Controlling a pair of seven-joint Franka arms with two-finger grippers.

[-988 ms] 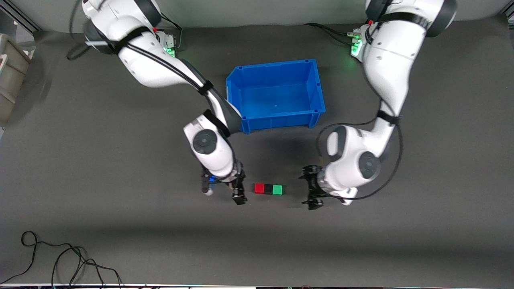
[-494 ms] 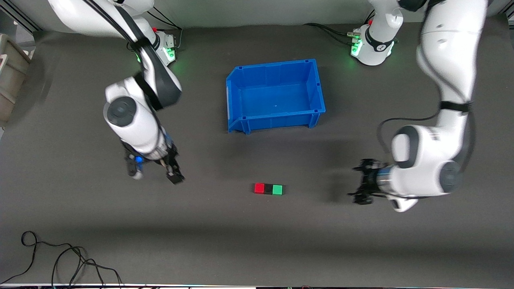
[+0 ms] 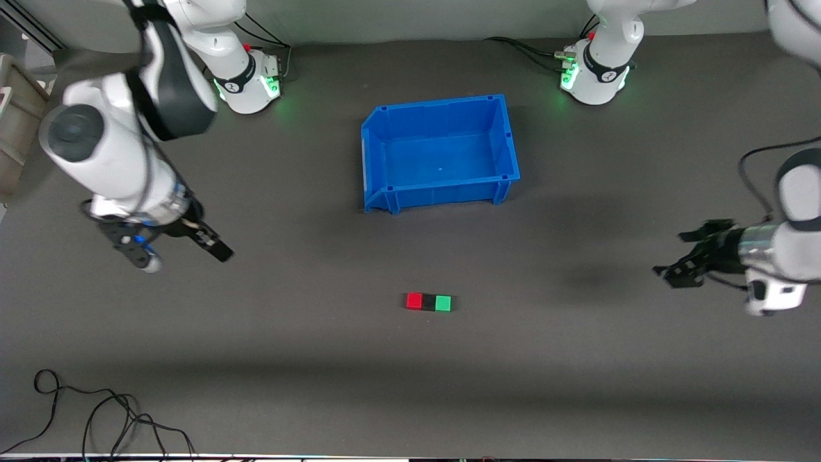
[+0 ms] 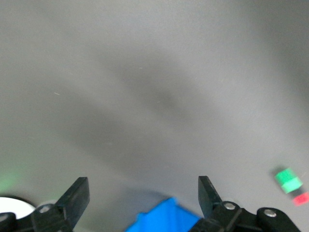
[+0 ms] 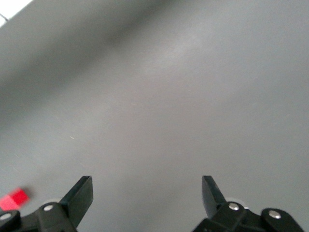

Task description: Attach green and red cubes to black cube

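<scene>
So the three cubes sit in a tight row a bit below the middle of the front view: red cube [image 3: 414, 301], black cube [image 3: 428, 303] in the middle, green cube [image 3: 443, 303], all touching, on the grey table [image 3: 410, 385]. The blue bin [image 3: 440, 153] is above them, upper centre. Left claw [image 3: 689, 256] hangs at the right edge of the frame, fingers spread apart, holding nothing. Right claw [image 3: 176, 240] is up at the left edge, also spread wide and empty. Both are well apart from the cubes.
</scene>
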